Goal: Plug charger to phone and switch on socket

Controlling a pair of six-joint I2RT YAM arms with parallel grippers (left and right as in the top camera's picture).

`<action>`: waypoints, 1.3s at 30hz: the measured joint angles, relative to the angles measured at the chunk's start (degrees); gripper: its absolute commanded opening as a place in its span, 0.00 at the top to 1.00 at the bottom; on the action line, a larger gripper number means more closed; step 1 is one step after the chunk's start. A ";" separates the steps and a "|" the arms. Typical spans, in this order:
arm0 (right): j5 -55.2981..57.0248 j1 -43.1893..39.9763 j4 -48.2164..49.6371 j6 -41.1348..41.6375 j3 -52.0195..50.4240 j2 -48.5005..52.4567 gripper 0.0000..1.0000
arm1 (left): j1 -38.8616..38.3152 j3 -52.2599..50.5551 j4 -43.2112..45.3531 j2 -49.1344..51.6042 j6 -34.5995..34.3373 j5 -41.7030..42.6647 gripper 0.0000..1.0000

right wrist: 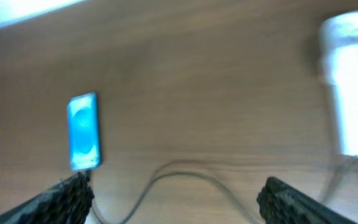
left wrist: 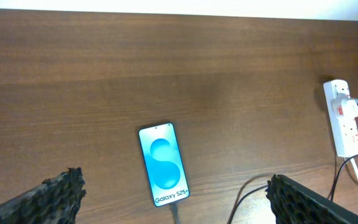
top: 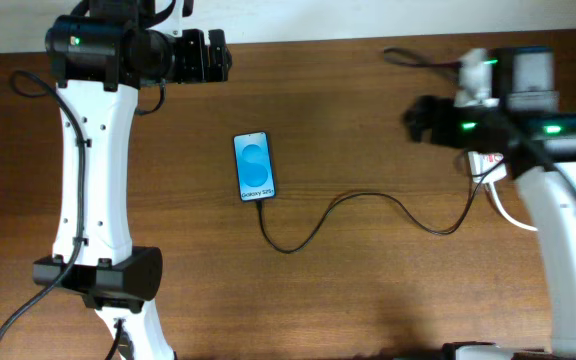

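Observation:
The phone (top: 254, 167) lies flat on the table with its blue screen up; it also shows in the left wrist view (left wrist: 163, 163) and the right wrist view (right wrist: 82, 130). The black charger cable (top: 368, 197) meets the phone's bottom edge and winds right to the white socket (top: 486, 160), which is mostly hidden under my right arm. The socket shows whole in the left wrist view (left wrist: 344, 118), with a plug in it. My left gripper (top: 213, 55) is open and empty, raised behind the phone. My right gripper (top: 418, 118) is open and empty, raised left of the socket.
A thick white cord (top: 513, 215) leaves the socket at the right. The brown wooden table (top: 368, 300) ends at a white wall along the back. The right wrist view is blurred.

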 measured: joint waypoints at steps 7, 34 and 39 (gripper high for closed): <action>-4.59 -34.23 1.09 -1.49 4.94 0.07 0.00 | 0.00 0.00 -0.07 0.00 0.00 0.00 0.01; -8.74 -35.93 18.21 -1.33 5.09 34.86 0.02 | 0.00 0.00 -0.07 0.00 0.00 0.00 0.01; -7.82 -35.93 18.21 -1.25 5.09 34.86 0.01 | 0.00 0.00 -0.07 0.00 0.00 0.00 0.01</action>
